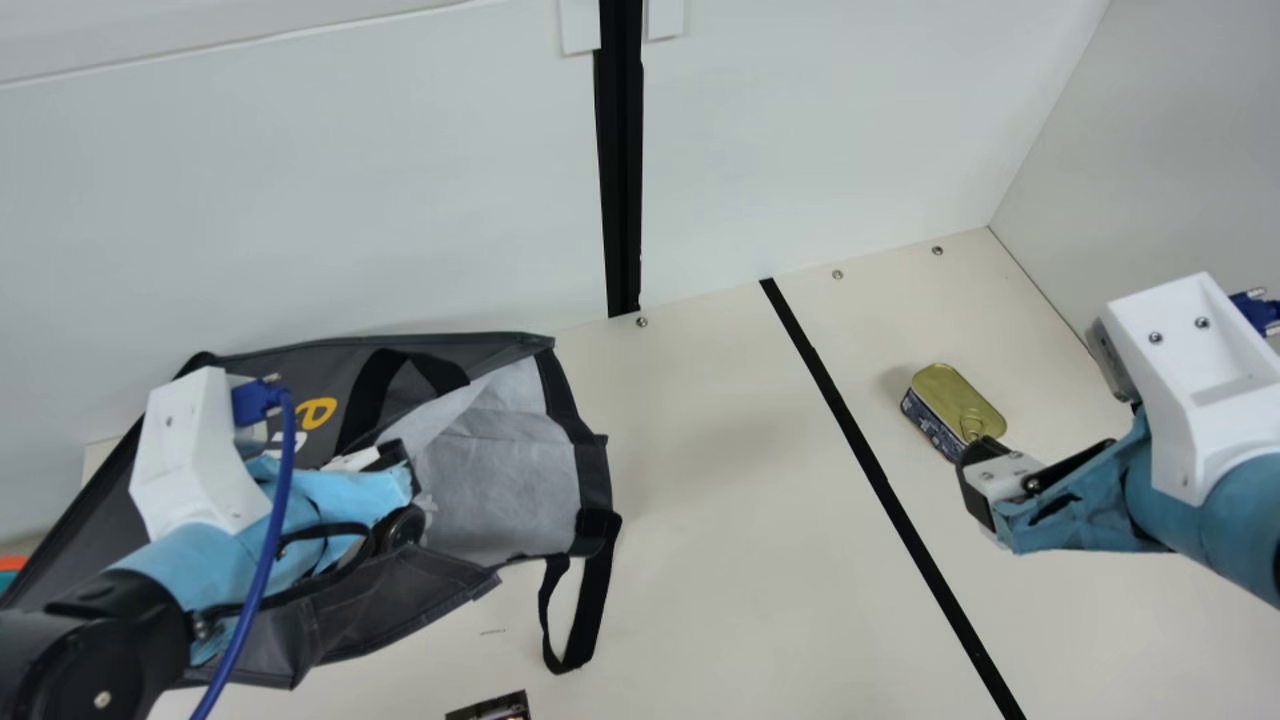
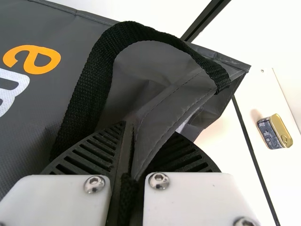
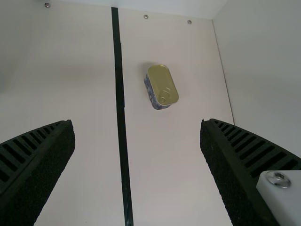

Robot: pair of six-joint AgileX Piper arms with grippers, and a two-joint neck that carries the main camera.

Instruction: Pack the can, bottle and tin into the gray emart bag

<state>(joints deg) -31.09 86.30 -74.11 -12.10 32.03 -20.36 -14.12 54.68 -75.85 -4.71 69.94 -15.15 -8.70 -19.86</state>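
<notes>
One item, the tin [image 1: 940, 400], is clearly waiting to be packed: it is sitting on the bare table [image 1: 720, 520] at the right, lid up, its pull ring showing. As for the can and the bottle, I cannot tell whether they are lying inside the bag [image 1: 290, 365]; its folds and the left arm are hiding much of the interior. If both are in, the tin is probably the last piece outstanding, and the job is nearing its end.

The left gripper [image 2: 146, 132] is clenching the bag's edge, fabric pinched between its fingers, seemingly to hold the mouth open. The right gripper [image 3: 137, 123] is hovering near the tin, its fingers spread wide and holding nothing; the tin is lying ahead of them, not between them. Lining up and lowering onto the tin is looking like the next need.

Around this, the bag is slumping by the back wall [image 1: 300, 200], its pale lining [image 1: 500, 470] opening toward the tin's side. One handle [image 1: 605, 580] is drooping onto the table at that opening, and could be snagging a finger on the way in. Another strap [image 2: 89, 80] is arching beside the left fingers. The side wall [image 1: 1180, 150] is limiting room beyond the tin. A dark printed item [image 1: 495, 706] is poking in at the main view's bottom edge; what it is, I cannot tell.
</notes>
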